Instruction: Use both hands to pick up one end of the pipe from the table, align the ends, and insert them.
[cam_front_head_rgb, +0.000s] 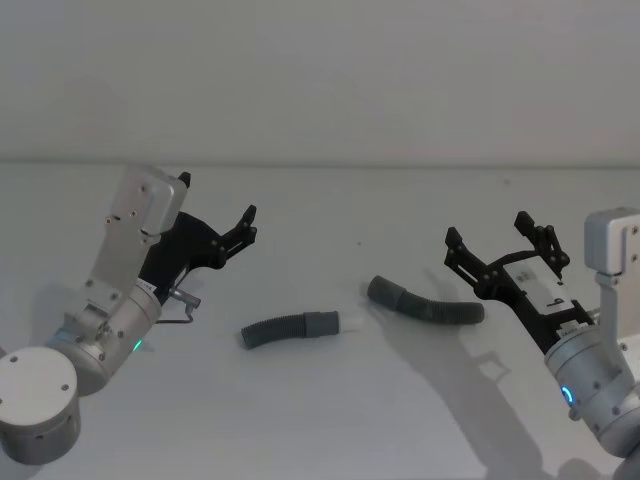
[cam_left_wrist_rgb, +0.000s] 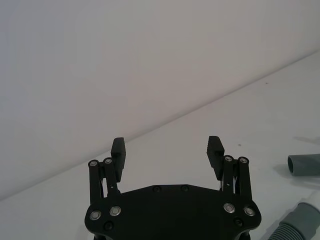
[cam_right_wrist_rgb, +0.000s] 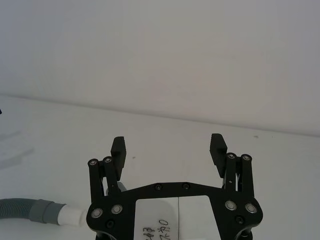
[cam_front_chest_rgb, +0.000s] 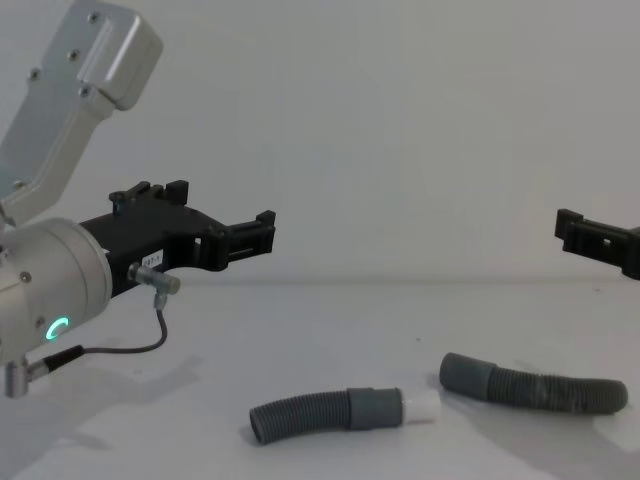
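Observation:
Two dark grey corrugated pieces of the pipe lie on the white table. The left piece has a grey cuff and a white tip pointing right. The right piece lies just beyond it, its plain hollow cuff facing the white tip across a small gap. My left gripper hangs open above the table, up and left of the left piece. Open as well, my right gripper hovers up and right of the right piece. Neither holds anything. The chest view shows both pieces flat on the table.
A thin cable with a small metal fitting hangs off the left arm near the table. A pale wall rises behind the table's far edge. Bare table surface surrounds the two pieces.

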